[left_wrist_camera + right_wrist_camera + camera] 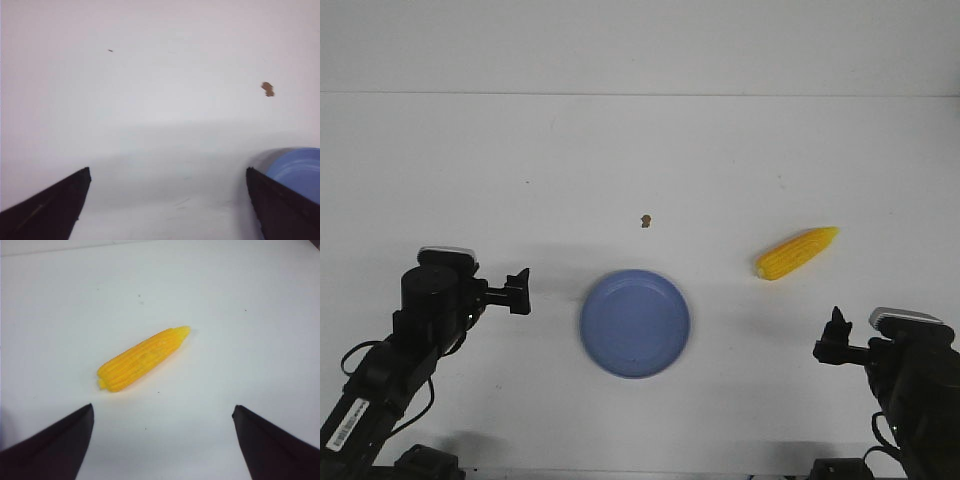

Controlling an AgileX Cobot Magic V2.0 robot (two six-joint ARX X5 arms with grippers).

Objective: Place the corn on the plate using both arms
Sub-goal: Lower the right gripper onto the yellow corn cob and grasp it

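The yellow corn (796, 253) lies on the white table right of centre, its thin tip pointing to the far right. It also shows in the right wrist view (143, 358), ahead of my open, empty right gripper (163, 410). In the front view the right gripper (837, 342) is at the near right, short of the corn. The periwinkle-blue plate (635, 323) sits at the near centre, empty. Its edge shows in the left wrist view (300, 172). My left gripper (520, 291) is open and empty, just left of the plate, and it also shows in the left wrist view (167, 172).
A tiny brown speck (645, 220) lies on the table beyond the plate; it also shows in the left wrist view (268, 89). The table's far edge (640, 94) meets a white wall.
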